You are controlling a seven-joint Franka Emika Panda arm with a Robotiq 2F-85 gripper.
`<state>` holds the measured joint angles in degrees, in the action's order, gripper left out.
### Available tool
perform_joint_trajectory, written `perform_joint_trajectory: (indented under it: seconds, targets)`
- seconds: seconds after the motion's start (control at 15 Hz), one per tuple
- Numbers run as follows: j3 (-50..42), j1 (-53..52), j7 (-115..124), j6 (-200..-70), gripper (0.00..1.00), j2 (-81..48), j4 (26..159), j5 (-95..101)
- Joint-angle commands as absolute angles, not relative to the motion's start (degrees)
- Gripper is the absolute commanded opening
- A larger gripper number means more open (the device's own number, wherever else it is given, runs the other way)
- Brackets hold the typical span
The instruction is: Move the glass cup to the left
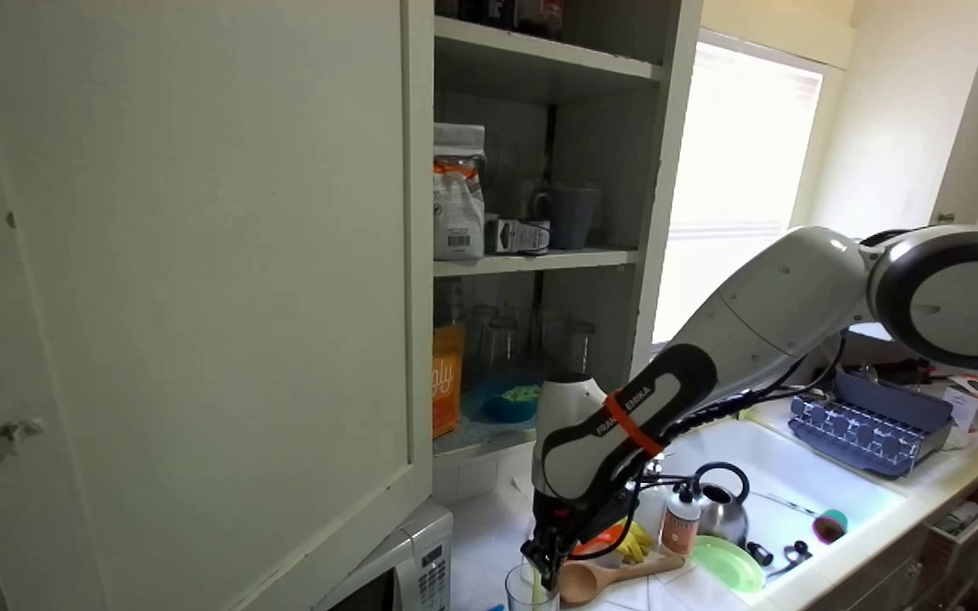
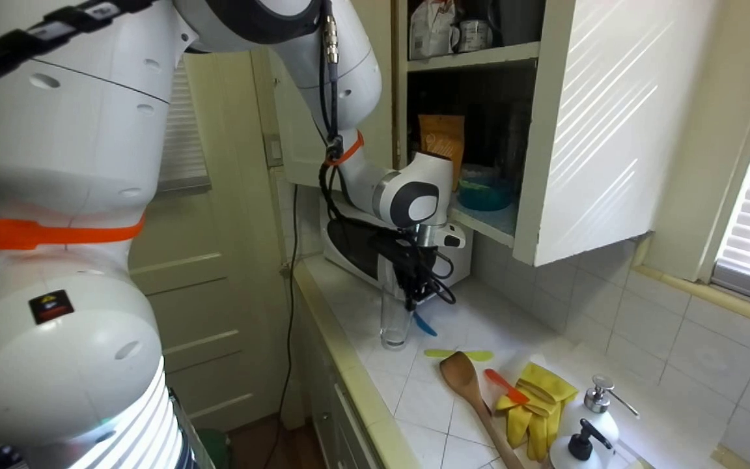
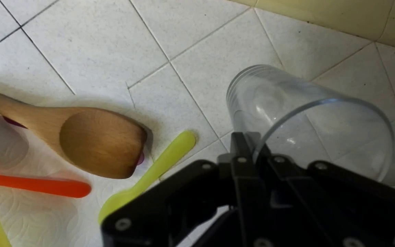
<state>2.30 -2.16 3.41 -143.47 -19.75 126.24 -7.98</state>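
In the wrist view, an orange utensil [image 3: 46, 186] is lying at the left on a paper towel [image 3: 36, 214], a wooden spoon [image 3: 101, 141] is resting just beside it, a yellow-green spoon [image 3: 163, 157] is following, and then the black gripper [image 3: 251, 140] is holding the glass cup [image 3: 288, 103], its jaws pinching the wall with one jaw inside the rim and one outside; only here is that grip showing clearly. In an exterior view, a panelled door [image 2: 199, 306] is standing toward the left, the glass cup is showing nearly its whole height, almost upright over the white-tiled desk [image 2: 420, 410], though whether its base is touching I cannot tell, and a blue utensil [image 2: 425, 325], yellow gloves [image 2: 538, 397] and two pump bottles [image 2: 603, 420] are following rightward. In an exterior view, a microwave [image 1: 408, 560] is sitting near bottom centre, the lower edge is cutting off the glass cup, and farther right a metal kettle [image 1: 725, 513], a green plate [image 1: 728, 564], a sink [image 1: 761, 458] and a dish rack [image 1: 862, 433] are appearing, these four only here. In both exterior views, the arm [image 1: 769, 293] is bending at a high elbow, its forearm slanting down and its wrist pointing at the desk.
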Motion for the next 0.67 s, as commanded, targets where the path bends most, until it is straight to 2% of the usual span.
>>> perform_joint_trajectory:
  seconds: [0.0, 0.6]
  targets:
    - [0.47, -3.87, 6.97, -142.53, 0.02, -20.38, 124.98, -2.9]
    - [-0.66, -7.72, 11.11, -154.08, 0.02, -21.38, 127.22, 5.63]
